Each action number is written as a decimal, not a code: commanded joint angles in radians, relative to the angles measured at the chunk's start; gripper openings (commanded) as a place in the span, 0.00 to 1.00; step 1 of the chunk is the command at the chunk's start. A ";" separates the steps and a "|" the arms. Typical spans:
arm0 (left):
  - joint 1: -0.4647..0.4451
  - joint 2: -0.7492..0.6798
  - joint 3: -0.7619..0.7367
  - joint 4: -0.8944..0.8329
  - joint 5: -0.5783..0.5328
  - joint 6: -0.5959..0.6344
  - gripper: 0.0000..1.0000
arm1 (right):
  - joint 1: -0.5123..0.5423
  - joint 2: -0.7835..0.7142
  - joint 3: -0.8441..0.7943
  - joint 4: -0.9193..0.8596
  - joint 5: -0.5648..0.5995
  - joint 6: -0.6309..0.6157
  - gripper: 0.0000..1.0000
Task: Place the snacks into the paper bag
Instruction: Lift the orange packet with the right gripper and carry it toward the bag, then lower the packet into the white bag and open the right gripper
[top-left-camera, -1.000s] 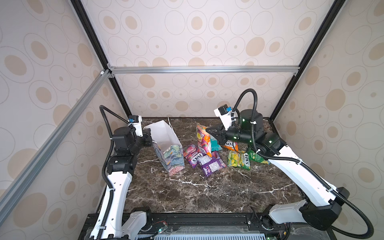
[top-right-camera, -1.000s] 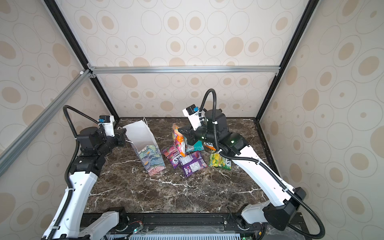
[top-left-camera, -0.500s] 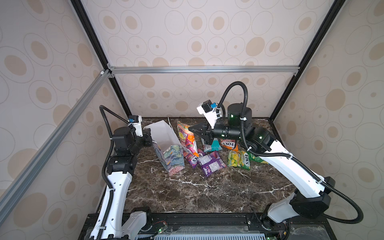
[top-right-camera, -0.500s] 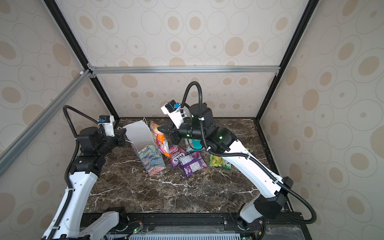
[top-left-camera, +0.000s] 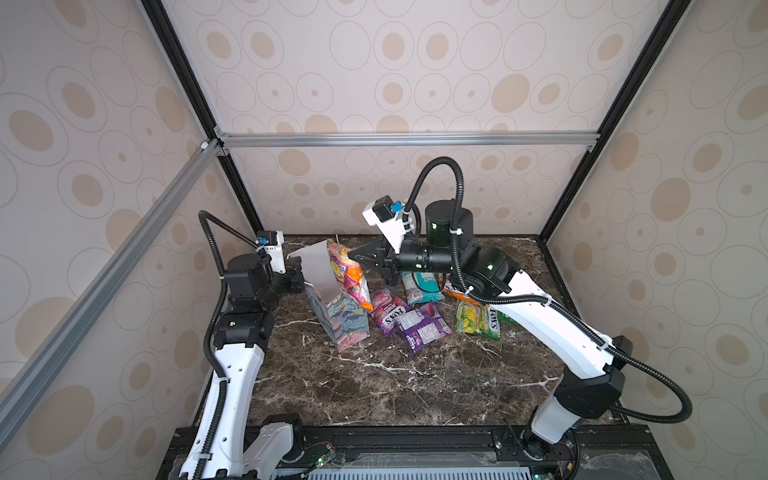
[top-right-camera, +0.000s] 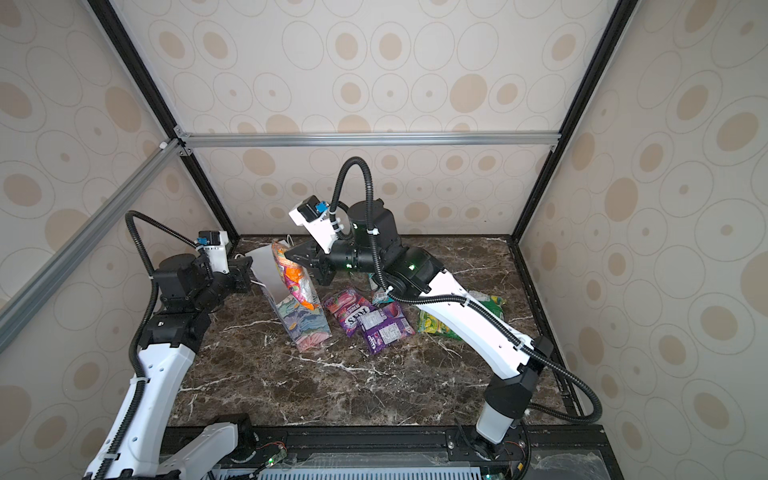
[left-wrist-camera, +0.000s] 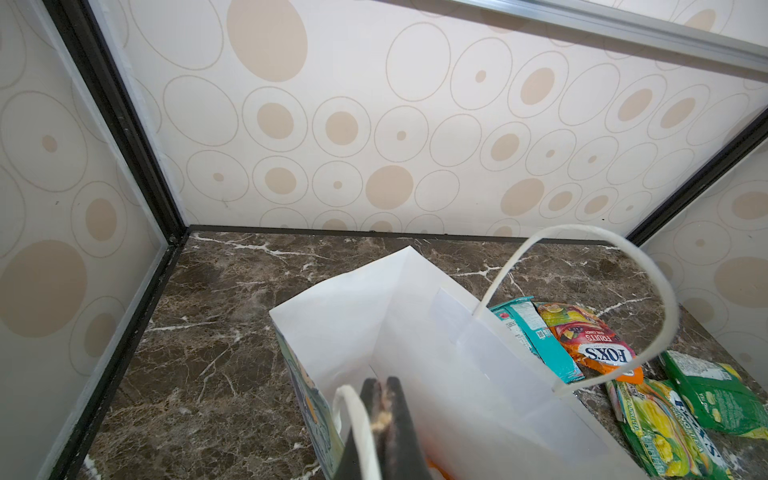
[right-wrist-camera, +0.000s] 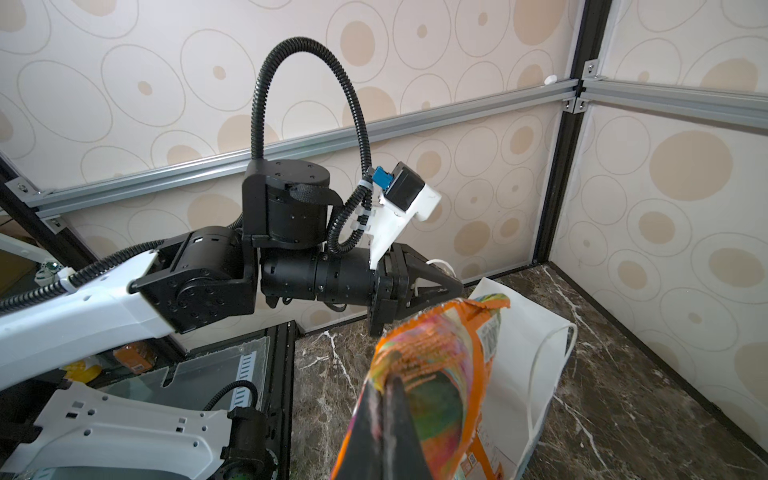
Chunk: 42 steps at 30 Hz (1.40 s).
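Swinging across from above the pile, the right tool (top-left-camera: 353, 256) has carried the multicolour packet (top-left-camera: 348, 276) leftward over the last second and now holds it at the mouth of the paper bag (top-left-camera: 347, 328), left of centre in both top views. Its jaws are pinched narrow on the packet's upper edge. The packet hangs tilted, its lower end overlapping the right side of the bag's rim; whether that end is already inside cannot be told.

The left tool (left-wrist-camera: 380, 388) has not shifted. It is clamped tight on the left side of the bag's rim, just beside a white cord handle (left-wrist-camera: 648, 270), and the bag stands open on the table (top-left-camera: 395, 386) with its white inside showing.

Other snacks lie on the table right of the bag. The pink-red packet (top-left-camera: 388, 309) is nearest, touching the purple packet (top-left-camera: 424, 328). The teal packet (top-left-camera: 419, 286) lies behind them, and the yellow-green packet (top-left-camera: 476, 318) is further right. The orange packet (left-wrist-camera: 590, 345) sits partly under the right arm in both top views
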 joint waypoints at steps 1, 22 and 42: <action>0.008 -0.019 0.006 0.019 0.004 -0.009 0.00 | 0.019 0.039 0.083 0.047 0.011 -0.036 0.00; 0.007 -0.023 0.003 0.022 0.003 -0.009 0.00 | 0.018 0.312 0.424 -0.037 0.066 -0.074 0.00; 0.008 -0.022 0.005 0.020 0.006 -0.007 0.00 | 0.018 0.496 0.564 -0.041 0.181 -0.135 0.00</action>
